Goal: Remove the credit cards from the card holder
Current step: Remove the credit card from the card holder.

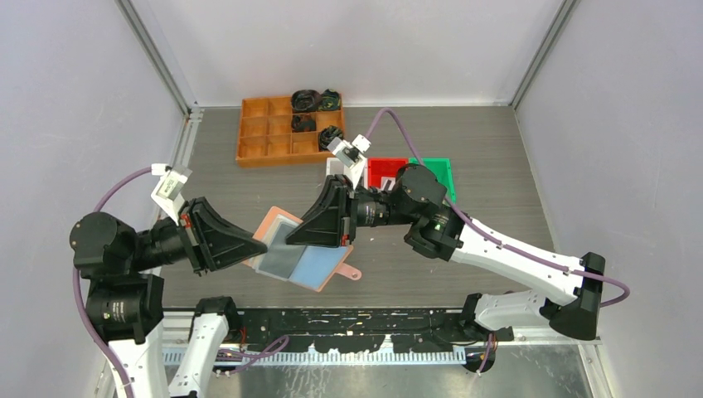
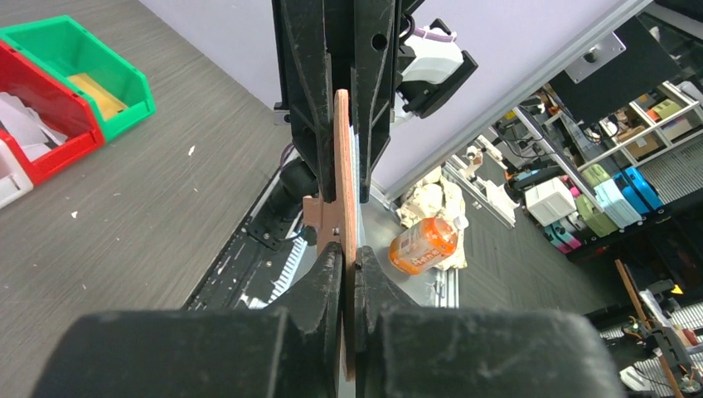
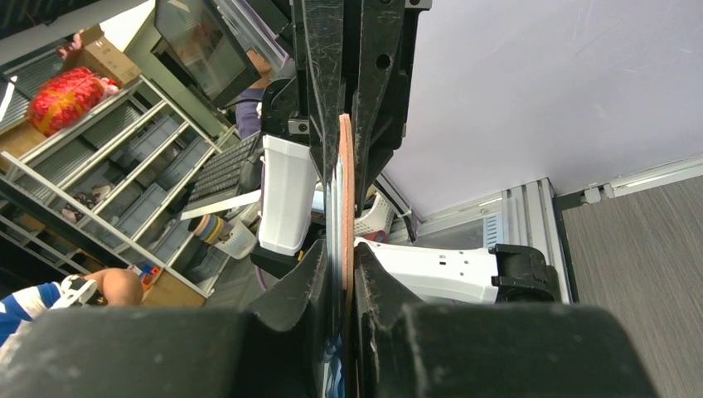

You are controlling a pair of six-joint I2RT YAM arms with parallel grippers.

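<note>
Top external view: open card holder (image 1: 319, 265); left jaws and right jaws both clenched on its edges

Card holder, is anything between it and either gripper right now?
Nothing visible. Both grippers clamp the open card holder directly: the left gripper on its left edge, the right gripper from the opposite side. Both wrist views show the jaws closed straight on it.
</note>
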